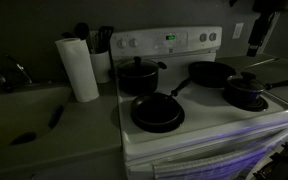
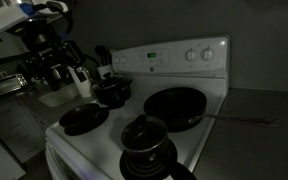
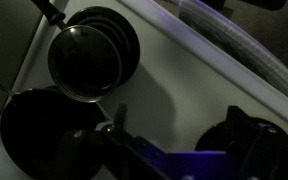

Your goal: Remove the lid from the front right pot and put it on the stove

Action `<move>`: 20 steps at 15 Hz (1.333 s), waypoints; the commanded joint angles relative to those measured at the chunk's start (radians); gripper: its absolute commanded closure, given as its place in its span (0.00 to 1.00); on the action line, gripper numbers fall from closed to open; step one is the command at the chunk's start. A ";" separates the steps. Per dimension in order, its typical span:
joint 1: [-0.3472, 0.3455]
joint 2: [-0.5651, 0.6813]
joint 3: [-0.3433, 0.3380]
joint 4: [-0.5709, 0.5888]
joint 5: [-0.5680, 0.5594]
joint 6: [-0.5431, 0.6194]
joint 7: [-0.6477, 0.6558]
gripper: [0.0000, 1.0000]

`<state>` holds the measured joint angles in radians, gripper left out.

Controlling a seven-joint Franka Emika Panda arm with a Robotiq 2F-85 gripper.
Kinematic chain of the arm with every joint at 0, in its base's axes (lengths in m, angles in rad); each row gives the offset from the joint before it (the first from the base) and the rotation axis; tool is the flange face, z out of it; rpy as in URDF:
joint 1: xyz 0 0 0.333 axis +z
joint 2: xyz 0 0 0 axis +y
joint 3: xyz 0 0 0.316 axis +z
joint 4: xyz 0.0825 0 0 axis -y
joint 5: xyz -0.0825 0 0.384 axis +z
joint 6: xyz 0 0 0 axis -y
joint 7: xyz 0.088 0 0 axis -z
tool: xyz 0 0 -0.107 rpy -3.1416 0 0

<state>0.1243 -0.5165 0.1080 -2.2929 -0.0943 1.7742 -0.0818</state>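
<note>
**Lid sits on the front right pot; gripper spread above the stove**

All three views are dim. The small round dark lid with a black knob (image 1: 246, 82) rests on the low round black pot with a long handle (image 1: 246, 99), at the right of centre in an exterior view and at the lower centre in another (image 2: 144, 133). Its paler rim is barely visible.

The pot stands on the white electric range with a raised back panel (image 1: 199, 100). On the range too are a taller black lidded pot (image 1: 139, 75), a wide black pan (image 1: 157, 112) and a long-handled black frying pan (image 1: 209, 72). A white paper towel roll (image 1: 79, 68) stands upright at the left.

In the wrist view the lid (image 3: 89, 55) fills the upper left. A black vessel (image 3: 39, 130) is cut off at the lower left. The gripper (image 3: 176, 142) is at the bottom edge, partly cut off. Its dark fingers (image 3: 112, 148) are spread, with bare stove top between them, holding nothing.

The arm can be partly made out in both exterior views.
</note>
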 commanded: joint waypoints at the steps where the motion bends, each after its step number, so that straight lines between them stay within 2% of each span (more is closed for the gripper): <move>1: -0.001 0.006 -0.009 0.003 0.000 -0.003 0.001 0.00; 3: -0.001 0.018 0.015 0.021 -0.014 -0.039 0.035 0.00; 4: -0.059 0.058 -0.066 -0.045 -0.091 0.058 -0.059 0.00; 8: -0.127 0.102 -0.116 -0.087 -0.227 0.140 0.000 0.00; 11: -0.136 0.118 -0.138 -0.092 -0.191 0.193 0.023 0.00; 12: -0.179 0.165 -0.218 -0.112 -0.205 0.293 -0.053 0.00; 16: -0.222 0.228 -0.285 -0.141 -0.197 0.436 -0.086 0.00; 20: -0.236 0.269 -0.343 -0.161 -0.108 0.565 -0.178 0.00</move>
<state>-0.0981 -0.2713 -0.2166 -2.4397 -0.2719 2.2575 -0.1854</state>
